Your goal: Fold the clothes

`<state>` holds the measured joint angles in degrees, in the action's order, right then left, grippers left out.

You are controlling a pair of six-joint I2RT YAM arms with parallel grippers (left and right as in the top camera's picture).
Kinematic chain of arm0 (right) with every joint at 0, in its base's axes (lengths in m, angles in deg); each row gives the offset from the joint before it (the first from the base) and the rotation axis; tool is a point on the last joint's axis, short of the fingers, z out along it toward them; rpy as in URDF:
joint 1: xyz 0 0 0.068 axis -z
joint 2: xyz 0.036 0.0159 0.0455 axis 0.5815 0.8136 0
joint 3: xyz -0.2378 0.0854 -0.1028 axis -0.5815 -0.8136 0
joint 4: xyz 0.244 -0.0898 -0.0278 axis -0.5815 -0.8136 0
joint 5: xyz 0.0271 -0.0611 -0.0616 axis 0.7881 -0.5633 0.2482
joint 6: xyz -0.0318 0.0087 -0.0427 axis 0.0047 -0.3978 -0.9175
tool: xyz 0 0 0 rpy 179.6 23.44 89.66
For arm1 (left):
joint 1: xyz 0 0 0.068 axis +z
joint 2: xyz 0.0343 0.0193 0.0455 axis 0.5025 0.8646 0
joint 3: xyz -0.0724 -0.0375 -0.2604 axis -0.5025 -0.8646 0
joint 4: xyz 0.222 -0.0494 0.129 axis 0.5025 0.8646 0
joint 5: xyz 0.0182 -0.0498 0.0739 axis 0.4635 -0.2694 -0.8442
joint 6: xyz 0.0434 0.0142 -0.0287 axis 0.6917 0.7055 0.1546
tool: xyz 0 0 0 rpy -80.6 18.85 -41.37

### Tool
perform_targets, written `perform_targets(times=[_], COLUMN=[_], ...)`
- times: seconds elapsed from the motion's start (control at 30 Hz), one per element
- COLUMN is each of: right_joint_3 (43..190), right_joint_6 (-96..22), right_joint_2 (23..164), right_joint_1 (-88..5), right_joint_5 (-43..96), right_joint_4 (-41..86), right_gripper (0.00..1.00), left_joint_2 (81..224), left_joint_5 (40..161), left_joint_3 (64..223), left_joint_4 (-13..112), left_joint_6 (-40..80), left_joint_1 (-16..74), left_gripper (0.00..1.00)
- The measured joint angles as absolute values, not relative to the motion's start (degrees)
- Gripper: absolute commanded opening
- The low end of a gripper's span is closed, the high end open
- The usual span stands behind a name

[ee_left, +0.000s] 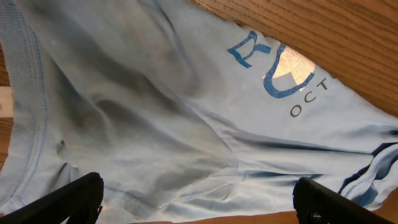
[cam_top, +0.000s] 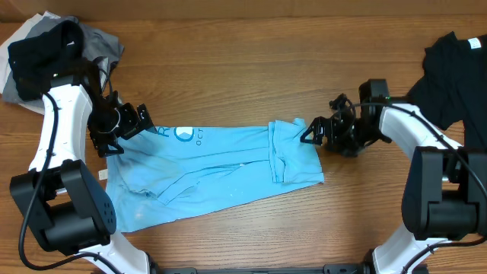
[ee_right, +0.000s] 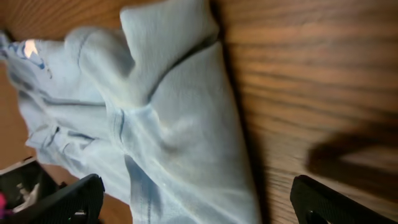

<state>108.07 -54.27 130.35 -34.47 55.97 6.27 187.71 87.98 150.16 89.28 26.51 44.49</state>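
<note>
The blue shirt (cam_top: 221, 164) lies folded into a strip across mid-table (cam_top: 251, 61). My left gripper (cam_top: 137, 125) hangs spread wide at its left end, and my right gripper (cam_top: 312, 131) is spread wide at its right end. Neither is gripping cloth.

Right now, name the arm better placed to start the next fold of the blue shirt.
Right, probably. The left claw hangs open with the light blue shirt spread right under it; the right claw, also open, sits at the shirt's edge, low over the table.
</note>
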Motion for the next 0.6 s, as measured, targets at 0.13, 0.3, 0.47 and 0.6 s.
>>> perform_targets(times=[0.13,0.3,0.47,0.6], right_joint_3=[103.59,99.66,96.95,96.93], right_joint_6=[-54.47,-51.85,-47.59,-44.42], right_joint_2=[130.28,129.69,130.39,130.46], right_joint_1=[-34.74,-36.22,-38.78,-39.28], right_joint_5=[59.53,63.07,62.24,60.8], right_joint_4=[9.59,16.67,18.64,19.71], right_gripper=[1.0,0.58,0.08,0.04], left_joint_2=[187.71,187.71,187.71,187.71], left_joint_5=[88.0,88.0,87.98,87.98], left_joint_3=[150.16,150.16,150.16,150.16], left_joint_4=[89.13,89.11,89.11,89.11], left_joint_6=[26.48,26.51,26.51,26.51], left_joint_1=[44.49,44.49,44.49,44.49], left_gripper=[1.0,1.0,1.0,1.0])
